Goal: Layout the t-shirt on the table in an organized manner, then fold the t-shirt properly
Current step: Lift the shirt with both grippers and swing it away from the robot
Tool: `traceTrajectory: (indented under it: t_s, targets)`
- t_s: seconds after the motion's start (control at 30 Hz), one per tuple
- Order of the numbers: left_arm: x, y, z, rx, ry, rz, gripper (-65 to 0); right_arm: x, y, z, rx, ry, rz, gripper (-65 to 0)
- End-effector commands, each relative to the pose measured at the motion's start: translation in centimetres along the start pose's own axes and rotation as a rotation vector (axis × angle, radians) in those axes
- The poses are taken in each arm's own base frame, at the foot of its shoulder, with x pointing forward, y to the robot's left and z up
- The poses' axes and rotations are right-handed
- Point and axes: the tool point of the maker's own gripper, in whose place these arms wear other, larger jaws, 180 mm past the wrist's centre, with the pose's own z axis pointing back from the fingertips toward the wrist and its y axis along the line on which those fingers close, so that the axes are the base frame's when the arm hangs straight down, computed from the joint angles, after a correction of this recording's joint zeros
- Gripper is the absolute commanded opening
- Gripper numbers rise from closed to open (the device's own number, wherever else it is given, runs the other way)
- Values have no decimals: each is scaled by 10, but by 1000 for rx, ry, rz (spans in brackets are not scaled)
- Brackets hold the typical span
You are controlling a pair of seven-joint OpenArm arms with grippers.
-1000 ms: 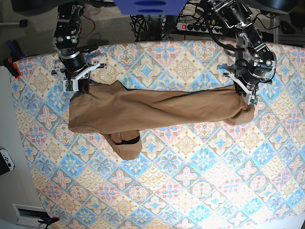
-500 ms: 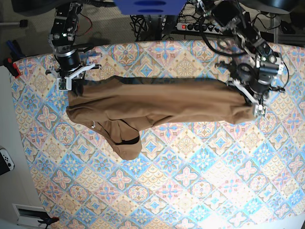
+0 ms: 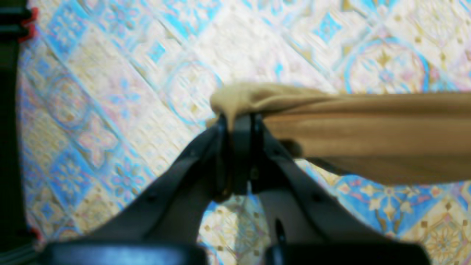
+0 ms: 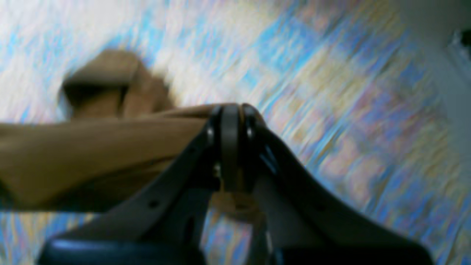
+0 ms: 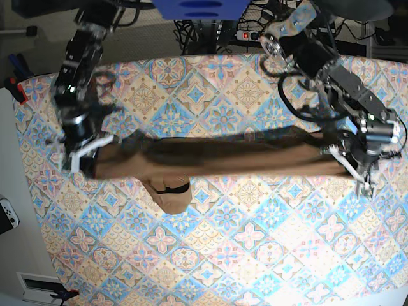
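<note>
t-shirt [image 5: 217, 158] spanning table [image 5: 255, 255] — one end hanging onto it

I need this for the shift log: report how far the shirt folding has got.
Done: both ends are gripped. The left gripper and the right gripper are each shut on the shirt.
In hand: the shirt is stretched between them above the table, one part hanging down near the right gripper.
Left: laying it flat, then every fold.
</note>
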Motion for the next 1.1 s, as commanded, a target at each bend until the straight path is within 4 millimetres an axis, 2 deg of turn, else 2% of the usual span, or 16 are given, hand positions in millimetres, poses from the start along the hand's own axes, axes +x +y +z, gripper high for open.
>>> traceTrajectory:
  t_s: [0.0,0.1,0.17,0.3,0.4,0.53,0.67,0.8,0.93,1.07]
  targets:
    - [18,12,7,40,-45,-1,-650,27,-6,-3,-18,-70,9,-650]
    - [37,20,11,68,-79,10,-650,49,-12,-11,-26,-86,32,-650]
    - [48,24,14,80,-104,19,-650,53,-16,-14,-33,-67,41,-650]
    - [54,31,18,93,-125,13,-650,60,-17,-15,-38,-77,40,-650]
    - [47,33,17,101,-109,12,-650,53,-19,-11,-41,-64,41,-650]
    - [30,32,18,109,-75,-6,-650,48,-32,2,-77,-126,35,-650]
    - [18,31,19,113,-49,-16,-650,47,-32,12,-77,-174,42,-650]
    - [7,40,21,129,-36,15,-650,46,-35,16,-86,-187,43,-650]
    - [9,55,27,136,-73,39,-650,72,-43,15,-98,-271,17,-650]
    - [24,52,30,92,-141,34,-650,118,-46,9,-104,-379,27,-650]
